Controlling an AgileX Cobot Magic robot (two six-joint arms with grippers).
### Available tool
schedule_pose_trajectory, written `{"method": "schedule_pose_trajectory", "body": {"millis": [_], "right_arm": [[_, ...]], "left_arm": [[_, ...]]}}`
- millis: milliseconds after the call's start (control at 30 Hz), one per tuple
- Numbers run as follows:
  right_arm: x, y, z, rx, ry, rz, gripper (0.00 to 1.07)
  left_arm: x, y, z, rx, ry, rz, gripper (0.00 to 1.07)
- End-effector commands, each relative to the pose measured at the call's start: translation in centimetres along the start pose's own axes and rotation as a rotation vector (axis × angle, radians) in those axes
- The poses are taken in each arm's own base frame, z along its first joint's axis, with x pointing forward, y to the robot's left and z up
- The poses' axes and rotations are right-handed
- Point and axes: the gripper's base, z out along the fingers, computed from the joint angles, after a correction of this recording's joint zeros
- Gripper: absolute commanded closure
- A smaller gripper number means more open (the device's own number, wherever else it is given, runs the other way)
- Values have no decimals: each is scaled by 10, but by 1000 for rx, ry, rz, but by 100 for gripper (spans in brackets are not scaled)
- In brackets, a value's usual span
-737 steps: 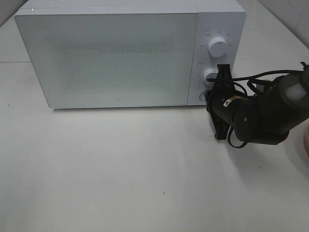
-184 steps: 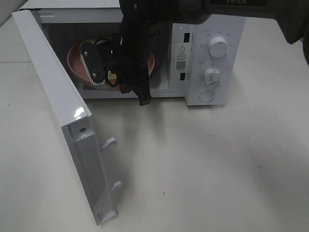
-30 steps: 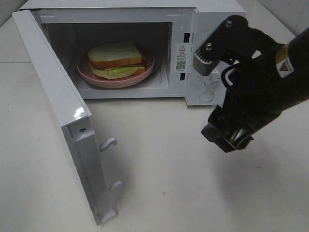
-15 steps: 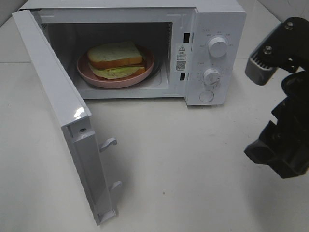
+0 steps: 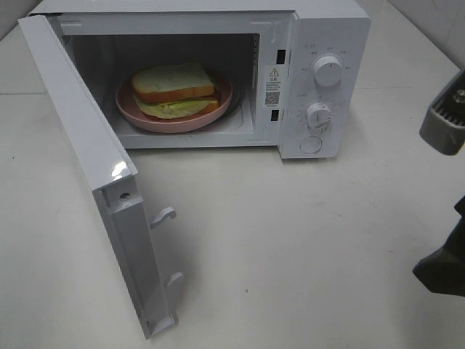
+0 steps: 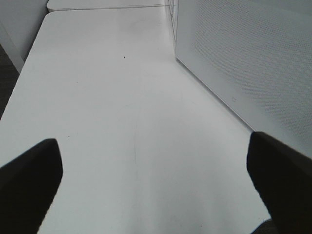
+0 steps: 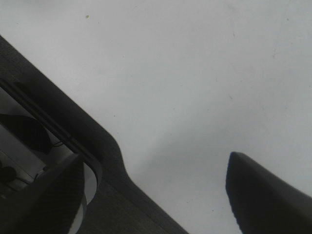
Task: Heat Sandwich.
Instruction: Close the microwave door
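White door [image 5: 87, 145] is standing wide open on the left. My left gripper [image 6: 156, 192] is spreading its fingers over the table [image 6: 122, 97], gripping nothing. The sandwich [image 5: 176, 87] is lying on the pink plate [image 5: 174, 121] inside the microwave [image 5: 330, 29]. My right gripper [image 7: 156, 195] is hanging open too, empty.

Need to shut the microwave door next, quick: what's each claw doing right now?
Left claw: open, holding nothing.
Right claw: open, holding nothing.

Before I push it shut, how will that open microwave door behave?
The door looks rigid and hinged on one side, so it should swing, not flex. The microwave may slide on the smooth table if shoved hard.
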Motion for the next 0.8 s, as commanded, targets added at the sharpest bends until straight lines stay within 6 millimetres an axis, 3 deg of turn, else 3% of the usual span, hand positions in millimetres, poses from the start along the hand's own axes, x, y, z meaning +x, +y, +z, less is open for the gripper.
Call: {"method": "schedule_pose_trajectory", "body": {"millis": [33,367,800], "right_arm": [[12,2,1,-11,-20,13,31],[39,6,13,-5,-70,53,31],[66,-10,-13,100,-290,323,31]], "left_arm": [[2,-1,-3,0,-37,-3,9],[2,-1,-3,0,-37,-3,9],[2,-1,-3,0,-37,-3,9]]}}
